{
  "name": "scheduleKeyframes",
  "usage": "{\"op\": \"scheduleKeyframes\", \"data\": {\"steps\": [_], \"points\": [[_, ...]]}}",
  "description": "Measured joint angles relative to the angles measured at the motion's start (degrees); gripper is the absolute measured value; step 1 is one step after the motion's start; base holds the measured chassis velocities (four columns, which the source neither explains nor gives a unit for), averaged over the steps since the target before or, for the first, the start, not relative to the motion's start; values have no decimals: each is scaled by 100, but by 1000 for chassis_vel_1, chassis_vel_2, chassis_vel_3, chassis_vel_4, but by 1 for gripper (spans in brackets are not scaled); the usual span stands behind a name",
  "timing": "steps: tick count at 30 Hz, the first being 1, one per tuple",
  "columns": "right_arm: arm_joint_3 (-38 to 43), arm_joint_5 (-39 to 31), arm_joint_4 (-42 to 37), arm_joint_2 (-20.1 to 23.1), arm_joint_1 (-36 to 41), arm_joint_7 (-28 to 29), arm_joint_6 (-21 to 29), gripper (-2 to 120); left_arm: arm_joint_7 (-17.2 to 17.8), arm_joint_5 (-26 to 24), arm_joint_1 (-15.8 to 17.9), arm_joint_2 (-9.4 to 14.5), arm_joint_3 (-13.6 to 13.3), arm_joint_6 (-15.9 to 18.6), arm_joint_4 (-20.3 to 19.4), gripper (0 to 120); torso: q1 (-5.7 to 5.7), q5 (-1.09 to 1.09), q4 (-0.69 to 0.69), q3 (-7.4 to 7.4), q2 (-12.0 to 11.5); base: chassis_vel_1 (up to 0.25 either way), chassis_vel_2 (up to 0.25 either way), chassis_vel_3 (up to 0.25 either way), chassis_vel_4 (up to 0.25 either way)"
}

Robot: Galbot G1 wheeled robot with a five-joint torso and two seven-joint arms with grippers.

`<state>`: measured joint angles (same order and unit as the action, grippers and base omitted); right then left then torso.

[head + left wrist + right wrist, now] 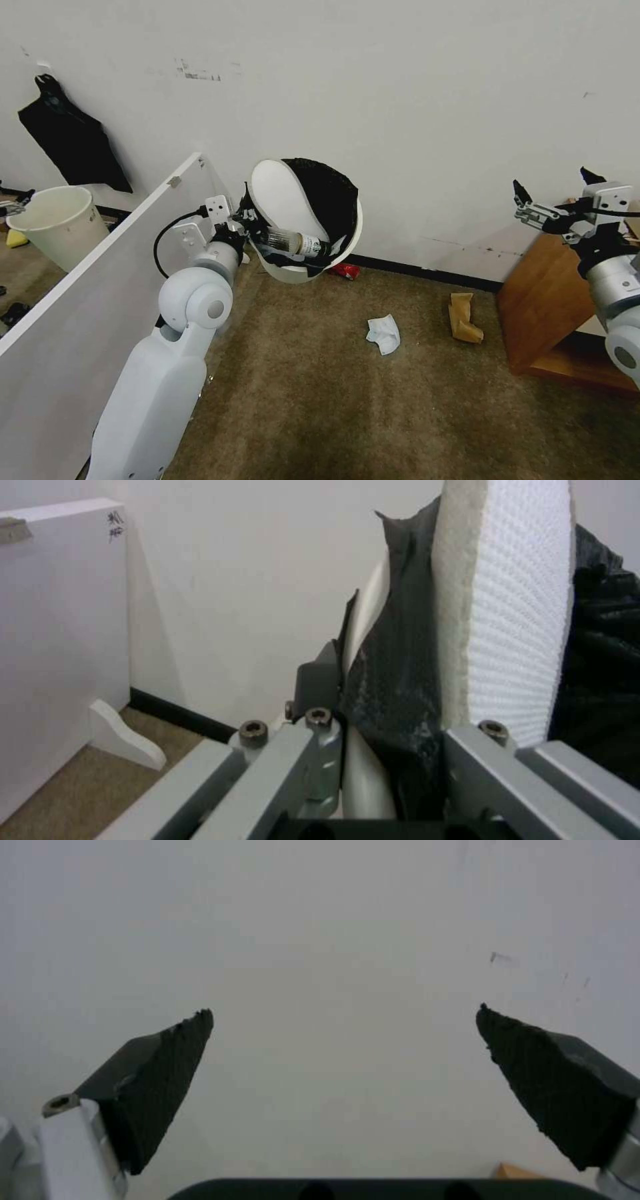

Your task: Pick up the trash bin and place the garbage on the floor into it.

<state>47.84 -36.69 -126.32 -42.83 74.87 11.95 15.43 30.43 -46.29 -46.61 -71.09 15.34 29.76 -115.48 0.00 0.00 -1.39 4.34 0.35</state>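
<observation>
Closest to the head camera is the left arm's white forearm, rising from the lower left toward the left gripper (248, 223), which is clamped on the near rim of the trash bin (347, 243). That grip keeps the bin off the floor (320, 400) and tipped so its black-lined mouth faces the room, a sensible way to carry it as a catcher. A white slipper (287, 200) leans inside and a plastic bottle (297, 243) lies across the lower lip, looking ready to roll out if the bin tips further. On the carpet remain a crushed red can (345, 271) right under the bin by the skirting, a crumpled white tissue (384, 333) in the open middle, and tan crumpled paper (464, 317) just beside the wooden cabinet (553, 307). A white partition panel (87, 293) hems in the left arm, with a pale bucket (57, 223) beyond it; the middle carpet is open. The right gripper (523, 200) hangs high over the cabinet, apart from everything.

From the left wrist, the fingers (320, 685) pinch bin wall and black bag (393, 695) together, the slipper's textured sole (520, 615) pressed alongside.

From the right wrist, both black fingertips (160, 1075) stand spread wide with nothing between, facing the bare wall (333, 940).
</observation>
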Motion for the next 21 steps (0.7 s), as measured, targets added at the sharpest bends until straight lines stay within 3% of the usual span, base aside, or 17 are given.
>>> {"op": "scheduleKeyframes", "data": {"steps": [21], "points": [[-35,-54,15,-50,29,-138,-151,100,33,-186,-16,-5,34,87,-73,4,0,0,2,0,0,0,0,0,0]]}}
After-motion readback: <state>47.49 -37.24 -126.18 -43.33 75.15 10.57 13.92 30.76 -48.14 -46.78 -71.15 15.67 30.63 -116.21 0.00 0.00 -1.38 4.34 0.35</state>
